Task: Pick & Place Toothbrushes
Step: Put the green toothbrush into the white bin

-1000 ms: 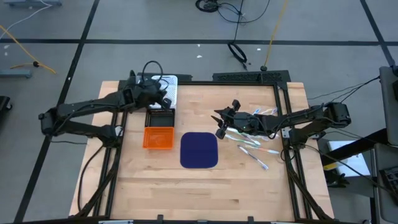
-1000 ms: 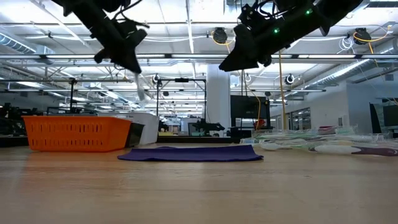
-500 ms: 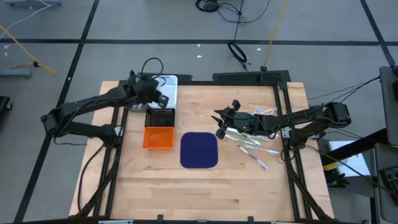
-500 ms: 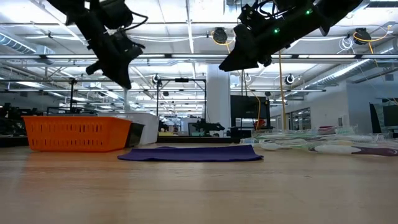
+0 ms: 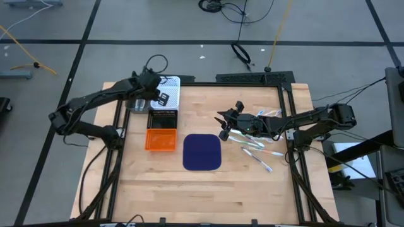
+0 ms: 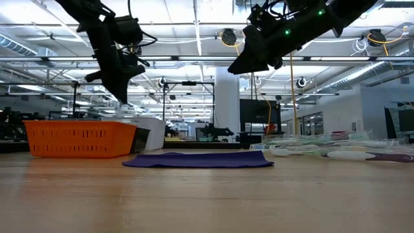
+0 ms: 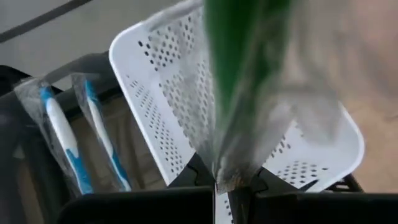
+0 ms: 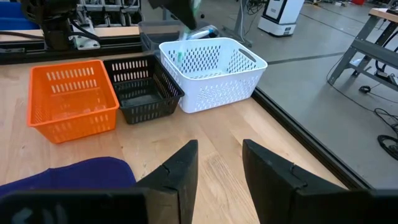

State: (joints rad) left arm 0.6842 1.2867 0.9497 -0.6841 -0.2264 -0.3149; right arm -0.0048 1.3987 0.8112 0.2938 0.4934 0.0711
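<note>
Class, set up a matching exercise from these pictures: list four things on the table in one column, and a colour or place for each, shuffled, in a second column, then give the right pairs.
Things:
1. mat
2. middle basket
3. basket nearest the mat
4. loose toothbrushes

Colour or place:
A. orange
B. under the right arm, on the table's right side
C. dark blue
D. black

Pairs: 1-C, 2-D, 3-A, 4-B
</note>
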